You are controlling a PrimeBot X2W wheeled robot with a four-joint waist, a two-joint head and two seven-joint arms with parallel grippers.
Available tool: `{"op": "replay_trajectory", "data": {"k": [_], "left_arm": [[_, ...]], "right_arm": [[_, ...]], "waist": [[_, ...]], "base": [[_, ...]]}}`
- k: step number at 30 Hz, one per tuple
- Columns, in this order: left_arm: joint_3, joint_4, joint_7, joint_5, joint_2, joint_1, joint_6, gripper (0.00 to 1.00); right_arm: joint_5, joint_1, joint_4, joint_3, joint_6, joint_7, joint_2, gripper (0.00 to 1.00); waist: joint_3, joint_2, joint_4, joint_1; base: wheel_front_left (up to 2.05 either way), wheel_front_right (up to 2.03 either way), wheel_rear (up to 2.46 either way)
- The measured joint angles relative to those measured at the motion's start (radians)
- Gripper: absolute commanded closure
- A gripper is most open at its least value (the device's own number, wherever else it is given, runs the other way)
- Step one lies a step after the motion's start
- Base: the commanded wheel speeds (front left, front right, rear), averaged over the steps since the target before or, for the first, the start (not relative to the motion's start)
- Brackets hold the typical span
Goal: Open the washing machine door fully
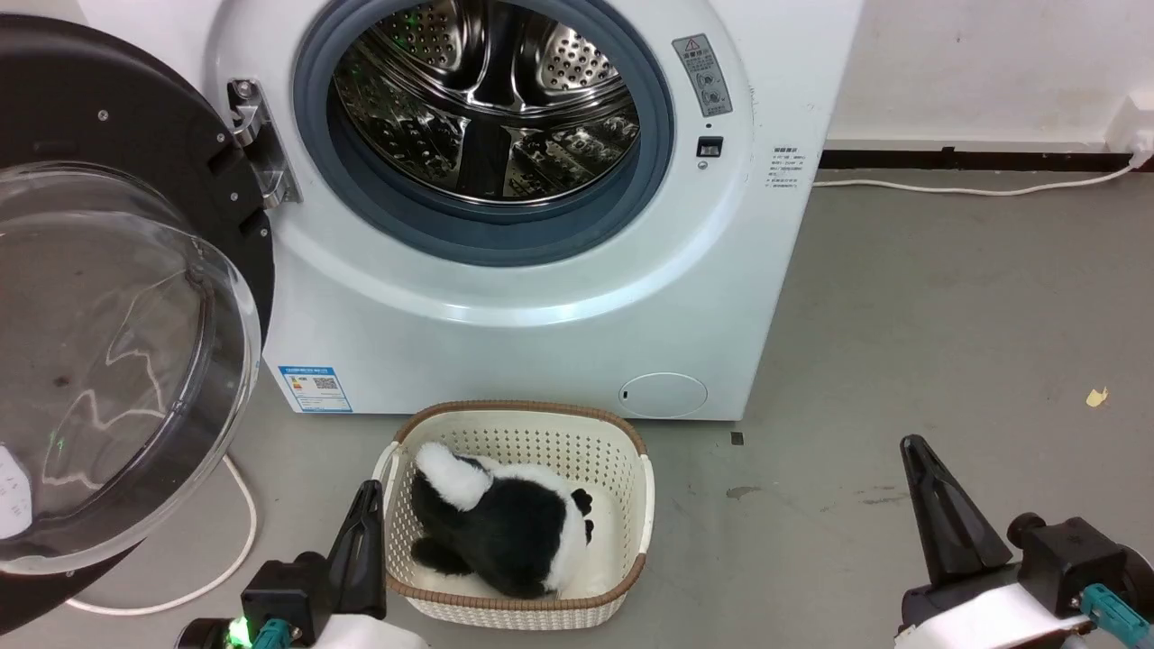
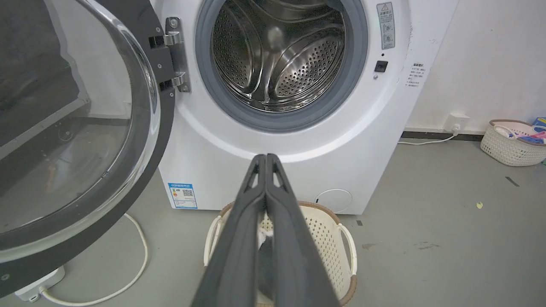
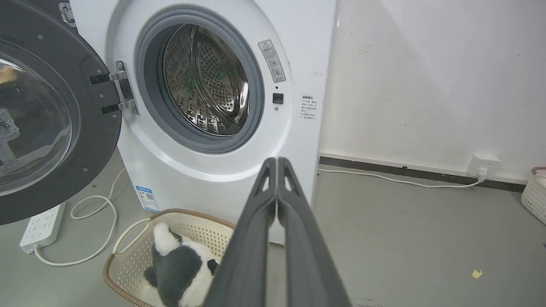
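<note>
The washing machine door (image 1: pixel 117 342) stands swung out to the left of the white machine (image 1: pixel 541 342), hanging on its hinge (image 1: pixel 261 153) at the left edge of the drum mouth (image 1: pixel 487 117). Its inner side with the bulging glass bowl faces us, and the drum mouth is fully uncovered. We judge that the door is already very wide open; if some travel is left, we cannot tell.

The left gripper (image 1: pixel 368 494) is low, just beside the left wall of the basket (image 1: pixel 644 505) that sits on the floor (image 1: pixel 902 297) in front of the machine with a plush toy (image 1: pixel 505 532) inside. Its 2 fingers are pressed together and hold nothing. The right gripper (image 1: pixel 914 448) is over the bare floor to the right of the basket, well apart from the machine, also closed and empty.

To finish well, we would use the left arm, because it is nearer to the door. We would lay the closed fingers against the black rim at the side far from the hinge, not on the glass bowl, and push gently along the door's arc until it stops. The risk is to force the hinge, or to catch the basket or the white cable (image 1: pixel 254 523) on the floor below the door.
</note>
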Motion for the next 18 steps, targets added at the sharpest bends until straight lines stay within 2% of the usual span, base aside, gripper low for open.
{"op": "replay_trajectory", "data": {"k": [18], "left_arm": [[0.021,-0.009,0.042,0.032,-0.001,-0.007,-0.01,1.0]], "right_arm": [[-0.017,-0.004,0.009,0.003,0.0,0.046,0.0,1.0]], "waist": [[-0.003,0.0,0.003,0.0]], "base": [[0.0,0.0,0.0]]}}
